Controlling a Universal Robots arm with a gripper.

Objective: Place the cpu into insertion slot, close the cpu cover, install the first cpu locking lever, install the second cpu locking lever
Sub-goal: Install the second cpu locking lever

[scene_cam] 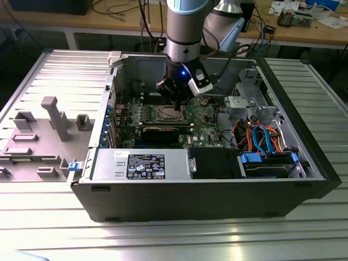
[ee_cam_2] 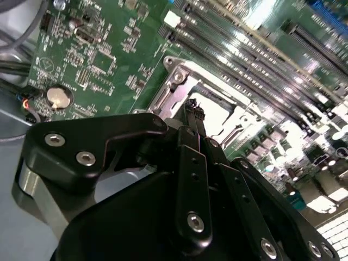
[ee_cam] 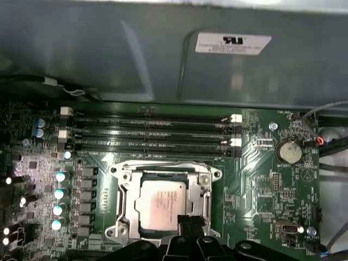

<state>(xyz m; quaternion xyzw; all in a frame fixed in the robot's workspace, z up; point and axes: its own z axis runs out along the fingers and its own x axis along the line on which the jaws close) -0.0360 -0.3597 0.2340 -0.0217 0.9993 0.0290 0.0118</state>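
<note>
The open computer case (scene_cam: 201, 179) lies on its side on the ribbed metal counter (scene_cam: 163, 239), and the arm reaches down into it from above. The tool (scene_cam: 179, 101) hangs directly over the processor area of the green motherboard (ee_cam: 266, 179).

In the first wrist view the cpu (ee_cam: 162, 202) sits seated in the insertion slot (ee_cam: 126, 202), its silvery-grey top facing up. The cpu cover (ee_cam: 163, 173) lies down flat around it, its square window framing the chip. The tool (ee_cam: 185, 224) shows as dark fingertips at the cover's near edge, just past the chip's border.

In the second wrist view the tool (ee_cam_2: 194, 109) comes to a narrow dark tip directly above the cover (ee_cam_2: 179, 76) and the bright chip surface (ee_cam_2: 217, 117). The fingers (ee_cam_2: 191, 111) stand drawn together, with no gap visible between them and nothing held. Whether the tip touches the cover or hangs just above it cannot be told.

Beyond the tool, on the far side of the socket, run the long memory slots (ee_cam: 152, 133). A round coin cell battery (ee_cam: 288, 152) sits on the board off to one side of the tool. A memory module stands just on the near side of the socket in the exterior view.
</note>
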